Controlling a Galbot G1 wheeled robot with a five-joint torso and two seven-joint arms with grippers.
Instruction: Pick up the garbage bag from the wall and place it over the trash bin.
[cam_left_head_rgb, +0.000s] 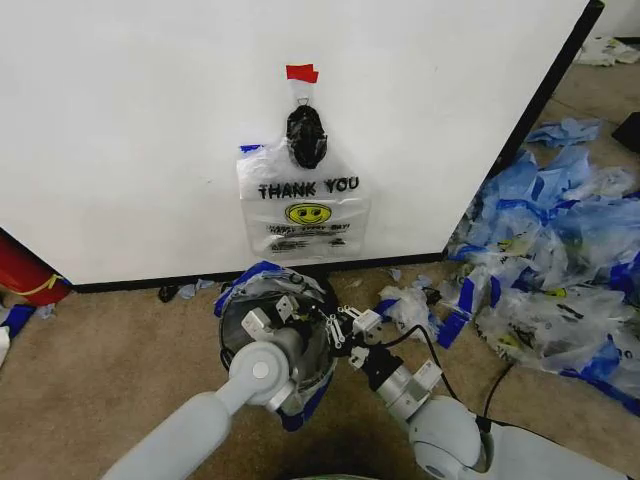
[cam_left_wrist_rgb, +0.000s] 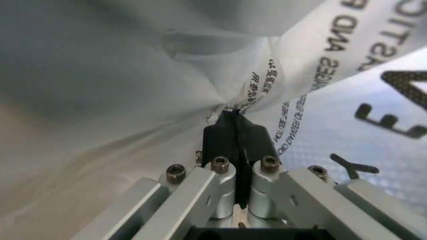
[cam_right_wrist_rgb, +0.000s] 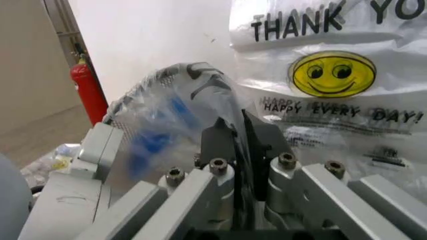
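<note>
Both hands, left hand (cam_left_head_rgb: 283, 308) and right hand (cam_left_head_rgb: 340, 325), are clamped shut on a thin clear blue-handled plastic bag (cam_left_head_rgb: 262, 283) stretched over the round black trash bin (cam_left_head_rgb: 316, 352) between them, so I judge seating the rim comes next.

A second "THANK YOU" bag (cam_left_head_rgb: 304, 212) hangs on the wall (cam_left_head_rgb: 130, 120) under red tape (cam_left_head_rgb: 301, 73) and a glossy black bundle (cam_left_head_rgb: 306, 136), while just below it the left gripper (cam_left_head_rgb: 262, 322) and right gripper (cam_left_head_rgb: 345, 325) hold the garbage bag (cam_left_head_rgb: 262, 282) stretched over the trash bin (cam_left_head_rgb: 315, 365), with a heap of blue-and-clear bags (cam_left_head_rgb: 555, 260) on the carpet to the bin's right.
</note>
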